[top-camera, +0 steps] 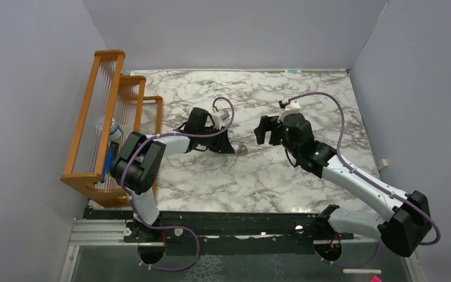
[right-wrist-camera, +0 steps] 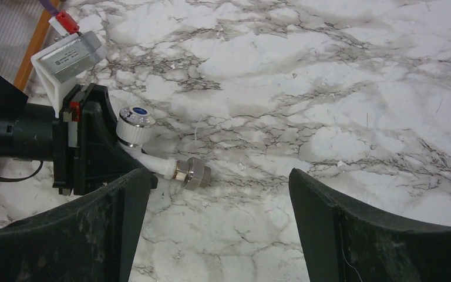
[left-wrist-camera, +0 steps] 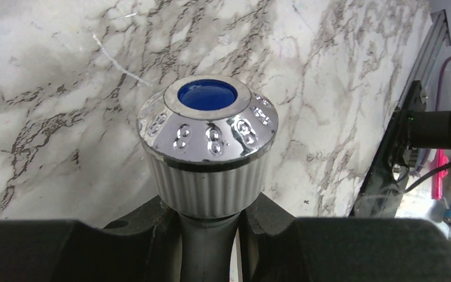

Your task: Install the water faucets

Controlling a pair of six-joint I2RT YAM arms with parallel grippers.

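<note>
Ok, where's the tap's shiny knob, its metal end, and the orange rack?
shiny knob (left-wrist-camera: 210, 138): left wrist view, on its dimpled chrome band.
metal end (right-wrist-camera: 191, 173): right wrist view, middle of the fitting.
orange rack (top-camera: 94, 120): top view, its ribbed side panel.

Your left arm (top-camera: 147, 161) bends beside the orange rack (top-camera: 103, 117) and reaches onto the marbled counter (top-camera: 305, 182), with its pincer (top-camera: 226, 145) low near the middle. Just past its tip you can see the small grey end of the tap (top-camera: 242, 150). From up here you cannot tell whether the fingers clamp it. Your right arm (top-camera: 352, 173) reaches in from the right. Its pincer (top-camera: 267, 134) hangs near the tap without touching it, fingers spread apart. Purple cables (top-camera: 323, 97) loop over both wrists. Blue and white things (top-camera: 113, 128) sit in the rack, too small to name.
</note>
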